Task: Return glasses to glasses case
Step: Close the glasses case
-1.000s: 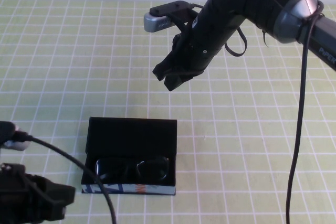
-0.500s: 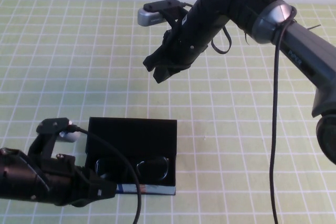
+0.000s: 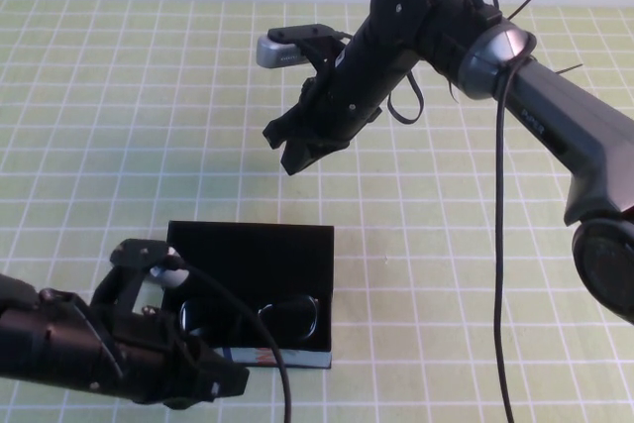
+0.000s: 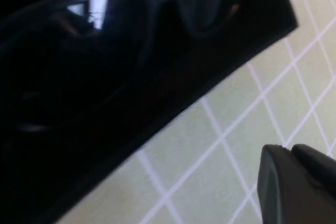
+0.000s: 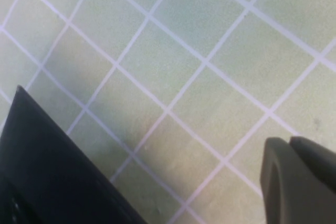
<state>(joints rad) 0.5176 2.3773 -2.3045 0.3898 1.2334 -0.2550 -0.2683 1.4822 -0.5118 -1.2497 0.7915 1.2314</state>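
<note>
The black glasses case (image 3: 248,248) lies open on the checked cloth, lid raised at the back. The black-rimmed glasses (image 3: 255,315) lie inside it, lenses up. In the left wrist view the glasses (image 4: 152,9) and the case wall (image 4: 157,108) fill most of the picture. My left gripper (image 3: 231,380) is low at the case's front left corner, fingers together, holding nothing; its tips (image 4: 289,153) hover over bare cloth beside the case. My right gripper (image 3: 293,154) hangs shut and empty above the cloth behind the case, and a corner of the case (image 5: 47,166) shows in its wrist view.
A yellow-green cloth with a white grid (image 3: 119,126) covers the whole table. The left arm's cable (image 3: 260,344) loops across the front of the case. The right arm's cable (image 3: 498,245) hangs down on the right side.
My left arm has come in from the lower left edge to the front left of the case. My right gripper has drifted to the left, still shut.
</note>
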